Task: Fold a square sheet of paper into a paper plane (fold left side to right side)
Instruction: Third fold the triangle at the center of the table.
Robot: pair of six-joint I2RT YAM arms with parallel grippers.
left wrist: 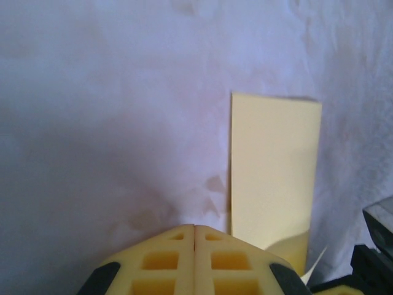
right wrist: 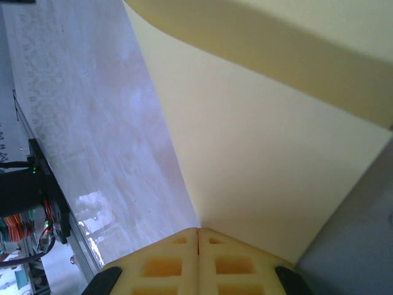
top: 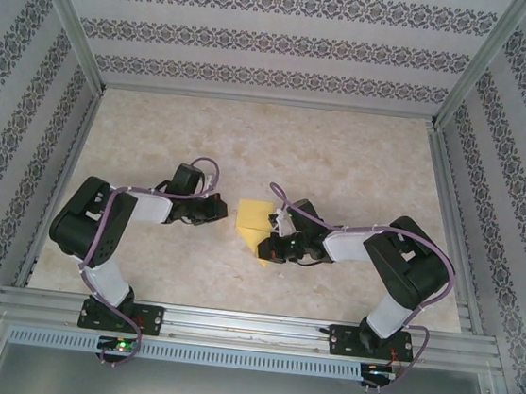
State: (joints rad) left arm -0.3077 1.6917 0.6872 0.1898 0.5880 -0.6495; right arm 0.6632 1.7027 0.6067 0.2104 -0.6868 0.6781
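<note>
You see the pale marbled table (top: 361,170) with patterned walls around it. The left arm (top: 98,226) and the right arm (top: 408,261) both bend inward toward the middle of it. Between their ends lies the square sheet of paper (top: 253,215), yellow and no longer fully flat. From the left wrist it looks like a tall narrow rectangle lying on the table, and its near end curls up. The left gripper (left wrist: 194,228) is just beside the left edge of the paper. Its jaws are pressed together and hold nothing. The right gripper (right wrist: 198,230) also has its jaws together, and here the near part of the paper runs straight into the tips, so it pinches the paper. A flap of the paper bends over above it.
</note>
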